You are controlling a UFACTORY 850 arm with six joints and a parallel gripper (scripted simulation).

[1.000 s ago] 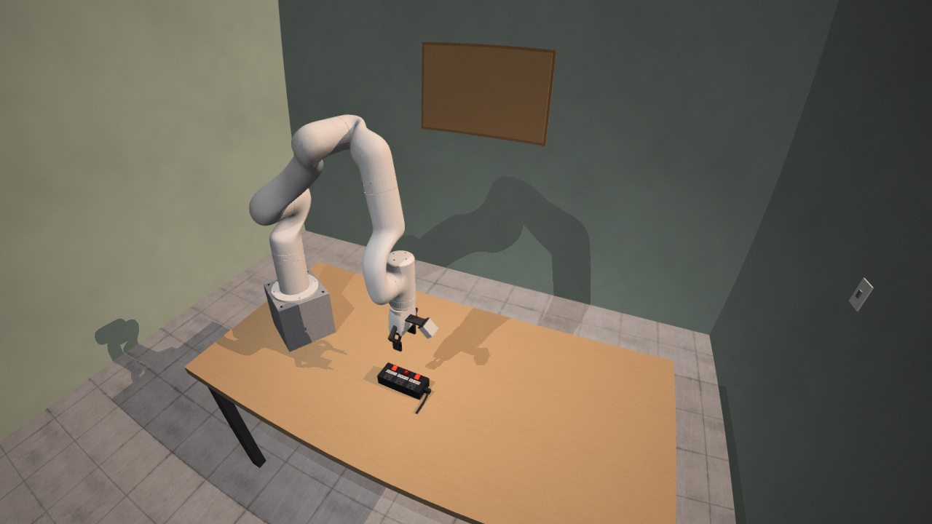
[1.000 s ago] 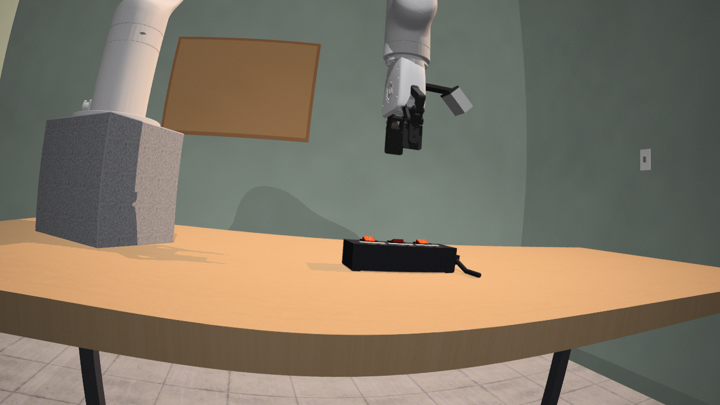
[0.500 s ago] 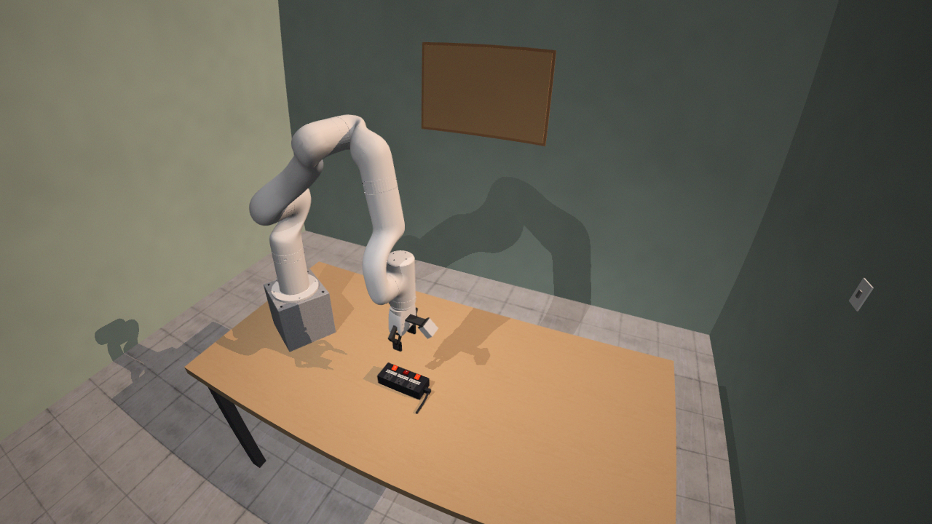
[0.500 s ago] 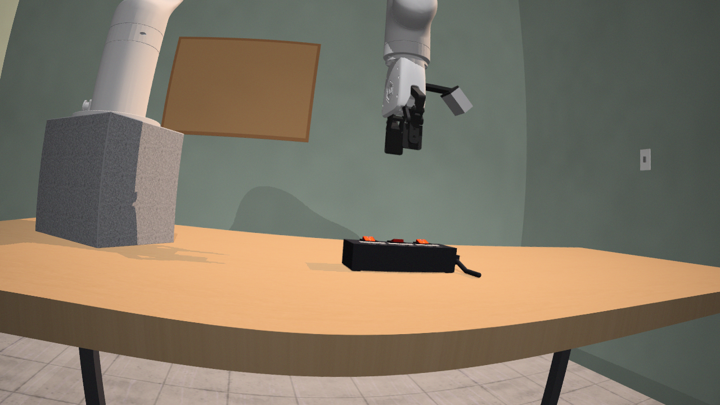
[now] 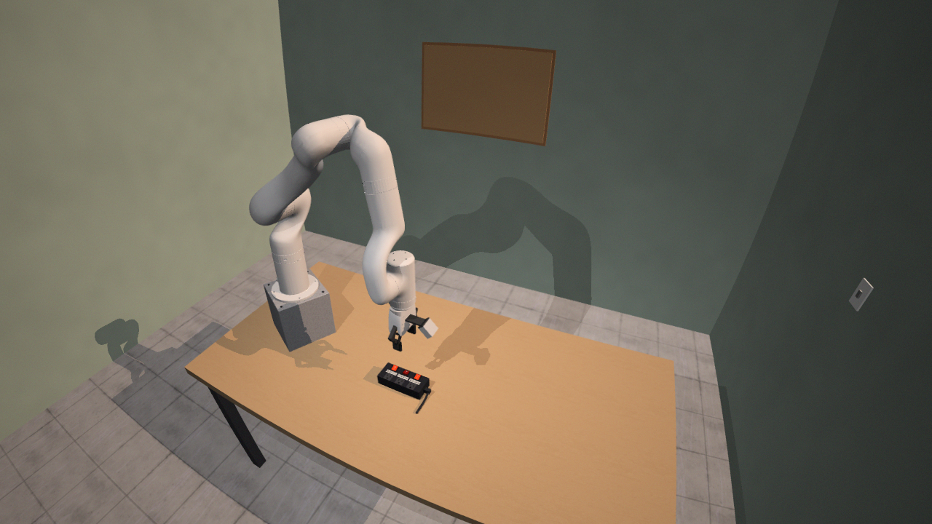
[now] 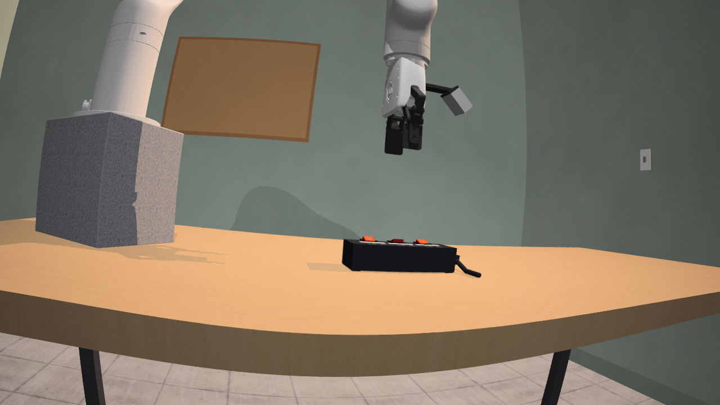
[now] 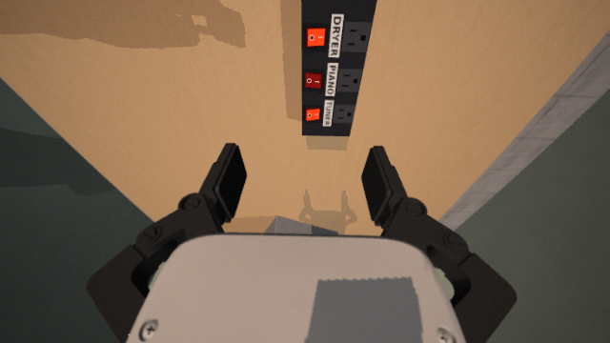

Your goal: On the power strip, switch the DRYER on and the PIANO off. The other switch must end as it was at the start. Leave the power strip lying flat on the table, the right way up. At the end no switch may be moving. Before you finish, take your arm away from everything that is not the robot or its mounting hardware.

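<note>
A black power strip (image 5: pixel 403 380) lies flat on the wooden table, right way up; it also shows in the exterior view (image 6: pixel 399 255) and the wrist view (image 7: pixel 335 71). It has three red rocker switches. The DRYER switch (image 7: pixel 315 37) is bright red, the PIANO switch (image 7: pixel 313 80) is dark red, and the TUNER switch (image 7: pixel 313 114) is bright red. My gripper (image 7: pixel 304 160) (image 6: pixel 403 139) (image 5: pixel 396 335) is open and empty. It hangs well above the table, over the strip near its middle.
The arm's grey base block (image 5: pixel 299 316) stands at the table's back left corner. A short black cable stub (image 6: pixel 468 269) sticks out of the strip's DRYER end. The table's edge and tiled floor lie to the right in the wrist view.
</note>
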